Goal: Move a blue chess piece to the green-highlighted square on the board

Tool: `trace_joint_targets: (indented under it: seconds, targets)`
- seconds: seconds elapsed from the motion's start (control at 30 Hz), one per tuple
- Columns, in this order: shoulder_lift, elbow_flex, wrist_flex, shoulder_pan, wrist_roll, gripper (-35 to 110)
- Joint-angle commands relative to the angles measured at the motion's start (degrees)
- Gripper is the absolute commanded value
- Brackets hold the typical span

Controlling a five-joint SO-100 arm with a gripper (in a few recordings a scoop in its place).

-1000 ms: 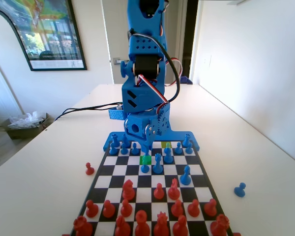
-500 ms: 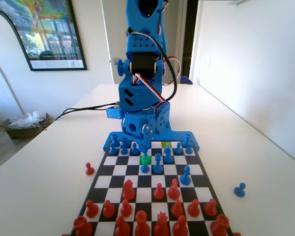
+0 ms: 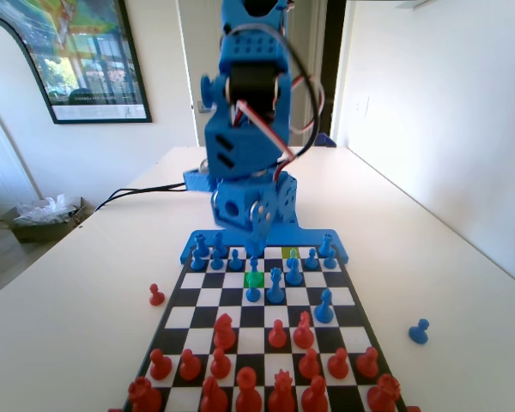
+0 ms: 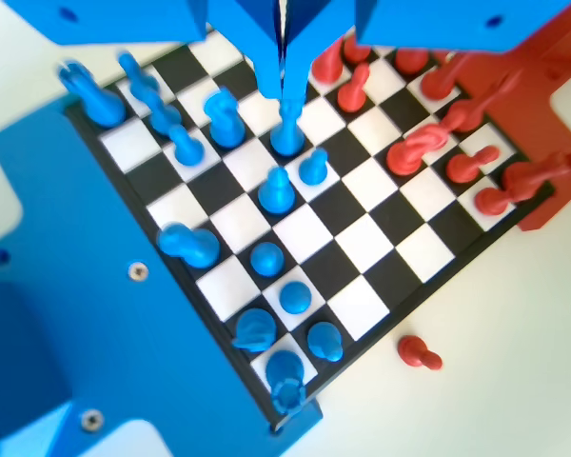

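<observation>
White walls, framed poster (image 3: 75,53) at left, white table (image 3: 429,257), daylight.

Smooth moulded plastic makes up the blue chess piece (image 4: 287,133), the red pieces (image 3: 278,334) and the gripper (image 4: 284,84), all with a slight sheen. The board (image 4: 381,243) shows flat matt black and white squares, edged in black. The table (image 3: 86,300) is smooth, matt white.

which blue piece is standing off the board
The lone blue pawn on the bare table, right of the board in the fixed view; every other blue piece stands on squares.
</observation>
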Motion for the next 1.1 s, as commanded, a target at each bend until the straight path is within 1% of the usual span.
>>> trace_joint_targets:
  seconds: [0.0,0.2,0.33,0.43,0.53,0.67,0.8,1.0,1.07]
  targets:
    - [6.8,-7.6,6.9,-1.4,3.4,1]
    - [16.2,-9.4,13.7,-3.6,14.2,1]
    - [26.5,-5.8,15.8,-4.6,20.7,1]
    - [32.6,-6.0,19.3,-5.7,25.8,1]
    - [37.8,-7.1,22.4,-6.9,32.3,1]
    - [43.1,-9.4,23.6,-10.1,43.9,1]
    - [48.7,-10.1,24.7,-10.6,47.9,1]
    - [61.3,-6.6,26.2,-7.3,48.3,1]
    - [63.0,-5.9,26.2,-6.5,48.3,1]
